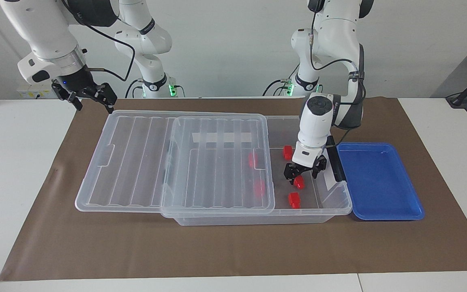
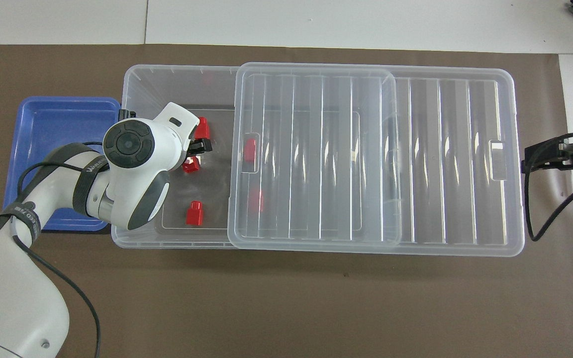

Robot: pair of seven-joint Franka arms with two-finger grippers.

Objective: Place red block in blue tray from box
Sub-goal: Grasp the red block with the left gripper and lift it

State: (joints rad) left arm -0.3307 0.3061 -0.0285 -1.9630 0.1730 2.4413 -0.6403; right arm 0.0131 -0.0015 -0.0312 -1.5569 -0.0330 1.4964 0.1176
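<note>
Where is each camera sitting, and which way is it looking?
Facing view: high across the table, looking at the robots; both arms show, the left gripper down in the box at a red block, the right gripper waiting above the mat.
Overhead view: high above the robots' end, looking steeply down; the left arm covers part of the box, only the right gripper's tip shows.
Both share the box, its slid-aside lid, red blocks and blue tray, half a turn apart.

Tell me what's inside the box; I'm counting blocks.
Five red blocks: three in the box's uncovered end, one of them just below the left gripper's fingers, and two showing through the slid-aside lid.
</note>
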